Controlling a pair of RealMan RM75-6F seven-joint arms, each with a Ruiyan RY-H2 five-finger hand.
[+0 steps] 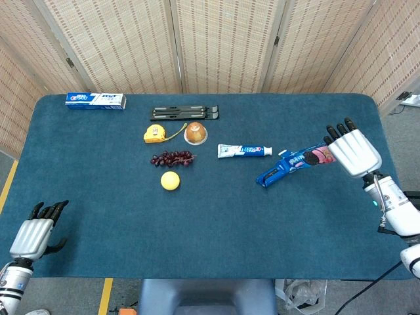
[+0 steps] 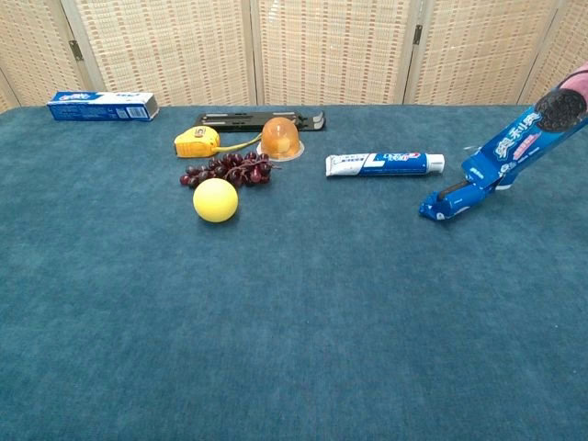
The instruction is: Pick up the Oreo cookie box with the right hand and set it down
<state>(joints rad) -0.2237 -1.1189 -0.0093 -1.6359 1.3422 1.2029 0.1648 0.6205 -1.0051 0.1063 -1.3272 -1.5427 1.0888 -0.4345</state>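
The Oreo cookie box (image 1: 293, 164) is a long blue and pink carton, gripped at its pink end by my right hand (image 1: 353, 151) at the table's right side. It tilts steeply, its free blue end hanging low over the cloth. In the chest view the Oreo cookie box (image 2: 505, 154) slants up to the right edge, where the hand is cut off. Whether the low end touches the table I cannot tell. My left hand (image 1: 31, 234) hovers over the table's near left corner, fingers apart, holding nothing.
On the blue table (image 1: 210, 236) lie a toothpaste tube (image 1: 244, 151), a yellow ball (image 1: 170, 180), grapes (image 1: 172, 158), a jelly cup (image 1: 195, 134), a yellow tape measure (image 1: 155, 134), a black stand (image 1: 184, 113) and a toothpaste box (image 1: 96, 100).
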